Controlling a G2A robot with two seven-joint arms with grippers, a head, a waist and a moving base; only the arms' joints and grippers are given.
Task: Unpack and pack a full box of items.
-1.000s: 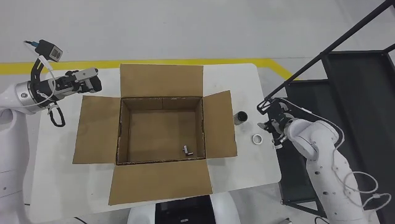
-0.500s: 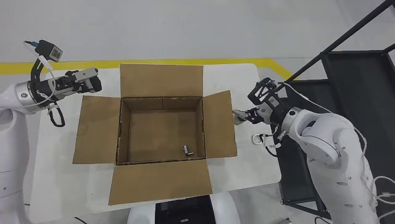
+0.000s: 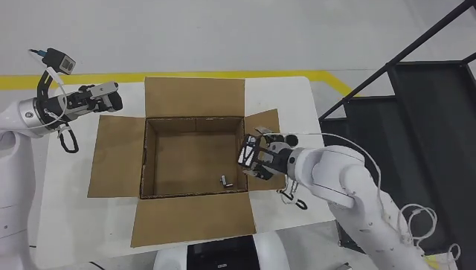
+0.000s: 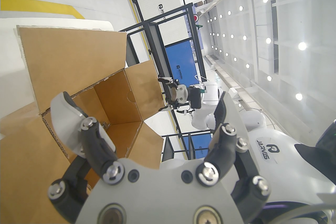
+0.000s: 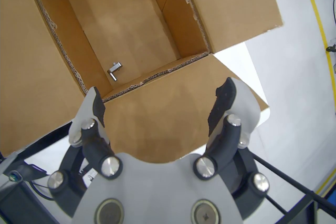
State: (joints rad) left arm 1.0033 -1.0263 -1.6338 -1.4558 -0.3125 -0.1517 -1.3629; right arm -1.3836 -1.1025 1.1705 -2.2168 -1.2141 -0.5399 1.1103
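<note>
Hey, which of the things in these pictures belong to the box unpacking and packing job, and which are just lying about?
Part of the job: cardboard box, small metal part on its floor, open right pincer above a box flap, open left pincer off to the side.
Just around: white table, black metal rack, yellow floor line.

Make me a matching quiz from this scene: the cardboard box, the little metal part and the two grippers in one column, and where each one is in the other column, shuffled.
Column one:
1. cardboard box
2. metal part
3. left gripper
4. right gripper

Column two:
A. open, above a side flap of the box
B. lying on the box floor near a corner
C. on the white table, flaps spread open
D. open, at the table's edge beside the box

Pairs: 1-C, 2-B, 3-D, 4-A.
</note>
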